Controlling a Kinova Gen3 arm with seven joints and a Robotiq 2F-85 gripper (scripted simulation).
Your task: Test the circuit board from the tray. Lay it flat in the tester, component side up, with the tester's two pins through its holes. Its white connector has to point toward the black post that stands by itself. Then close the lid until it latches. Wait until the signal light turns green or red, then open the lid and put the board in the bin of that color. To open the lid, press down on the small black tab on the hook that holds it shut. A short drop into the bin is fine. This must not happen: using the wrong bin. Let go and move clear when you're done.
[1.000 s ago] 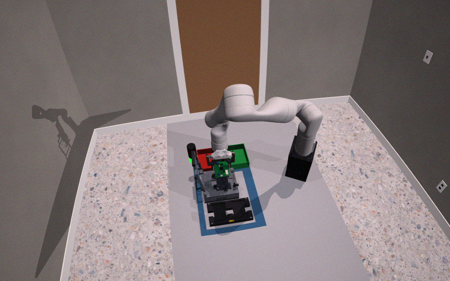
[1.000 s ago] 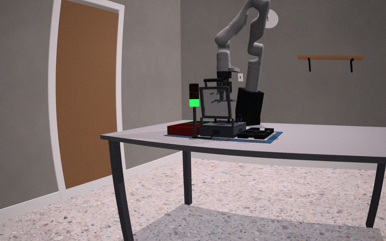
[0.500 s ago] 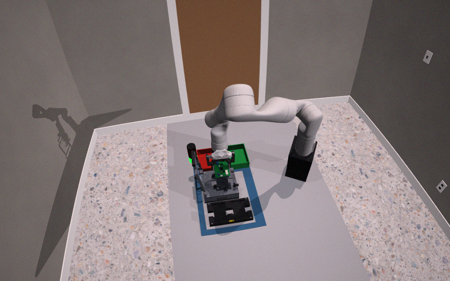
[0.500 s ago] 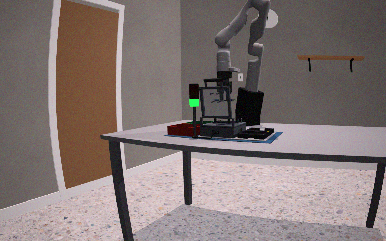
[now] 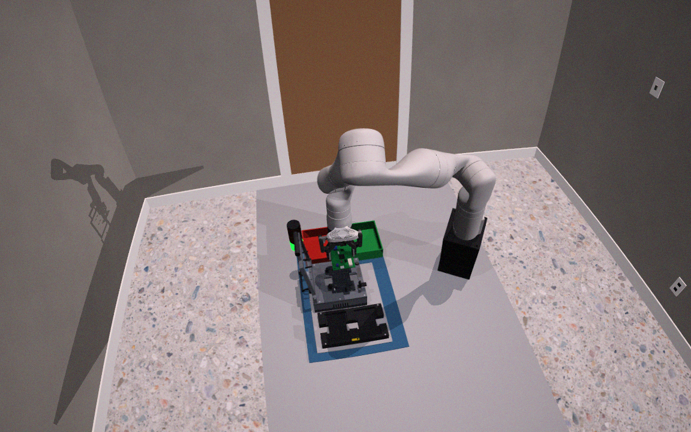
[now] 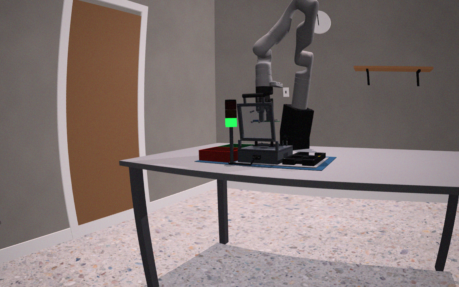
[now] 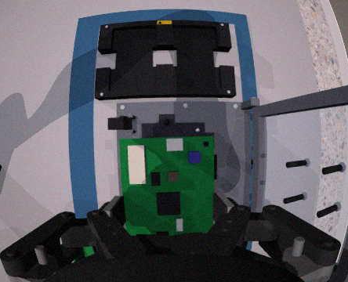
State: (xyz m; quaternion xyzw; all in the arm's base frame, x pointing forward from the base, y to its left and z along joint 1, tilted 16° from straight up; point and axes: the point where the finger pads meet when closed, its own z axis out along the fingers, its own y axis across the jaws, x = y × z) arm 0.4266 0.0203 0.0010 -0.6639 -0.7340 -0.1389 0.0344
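My gripper (image 5: 341,251) (image 6: 262,118) (image 7: 168,207) is shut on the green circuit board (image 5: 342,260) (image 7: 168,187) by its side edges. The board is level, component side up, raised well above the tester (image 5: 340,303) (image 6: 265,155) (image 7: 229,127). Its long white connector (image 7: 136,164) is on the left in the wrist view, the side of the black hook (image 7: 121,124). The lid (image 6: 273,122) (image 7: 307,102) stands open. The signal light (image 6: 230,122) (image 5: 292,246) shows green. The board hides most of the tester's seat; I cannot make out its pins or the lone post.
The empty black tray (image 5: 332,337) (image 6: 304,159) (image 7: 135,82) lies in front of the tester. The red bin (image 5: 315,231) (image 6: 216,155) and green bin (image 5: 372,253) (image 6: 236,145) stand behind it, partly hidden by the arm. The upright lid borders the gripper's side.
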